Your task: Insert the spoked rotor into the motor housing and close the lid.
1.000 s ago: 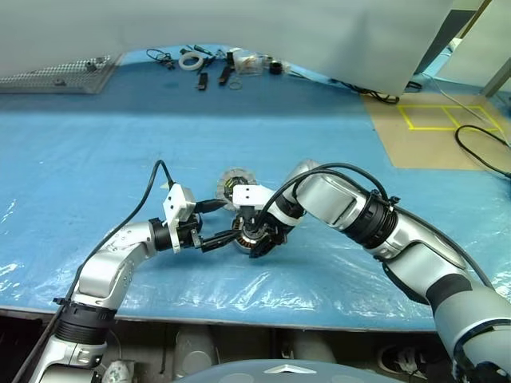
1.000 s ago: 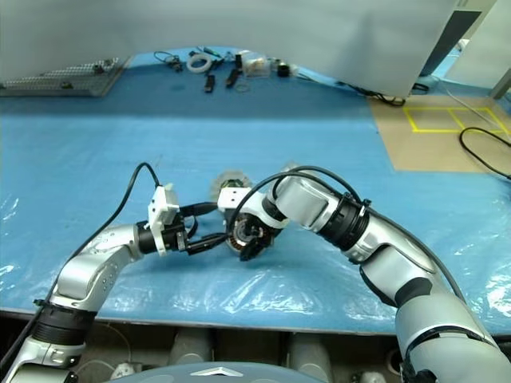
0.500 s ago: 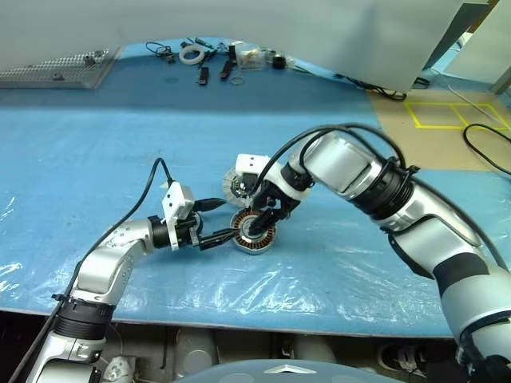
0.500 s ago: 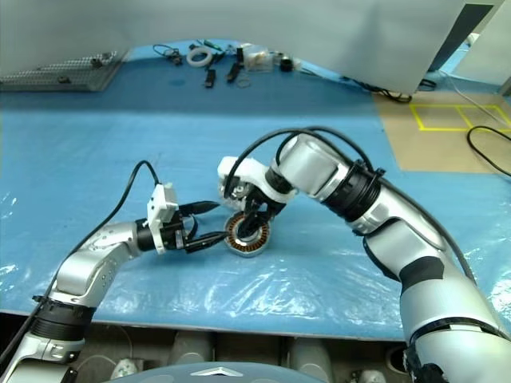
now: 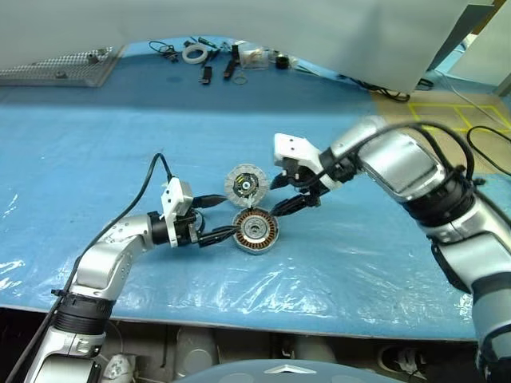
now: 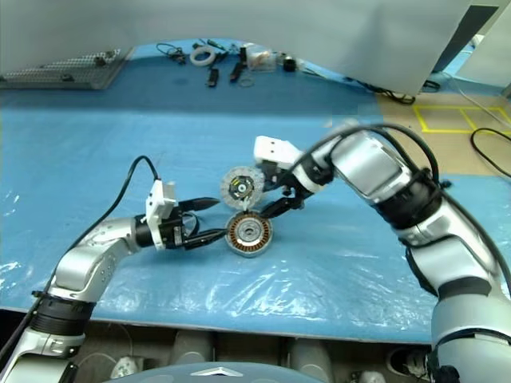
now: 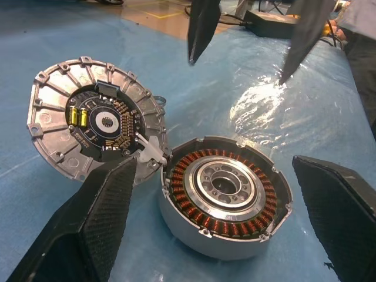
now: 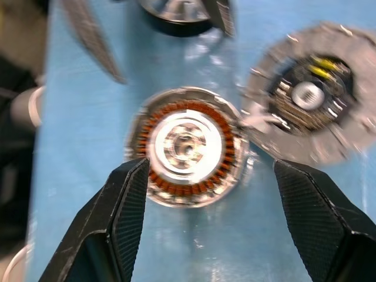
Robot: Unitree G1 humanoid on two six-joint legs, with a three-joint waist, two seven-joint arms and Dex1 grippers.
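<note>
Outside the motor housing (image 7: 194,226), the spoked rotor (image 7: 226,187) lies between the left gripper (image 5: 222,217) fingers.

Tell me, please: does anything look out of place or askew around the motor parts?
Nothing looks damaged. The spoked rotor sits outside the motor housing. The lid is still off, leaning against the housing with its circuit face up.

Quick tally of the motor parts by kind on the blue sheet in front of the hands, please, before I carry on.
Spoked rotor, outside the housing: 1
Motor housing: 1
Lid, inner face up beside the housing: 1
Total: 3
</note>
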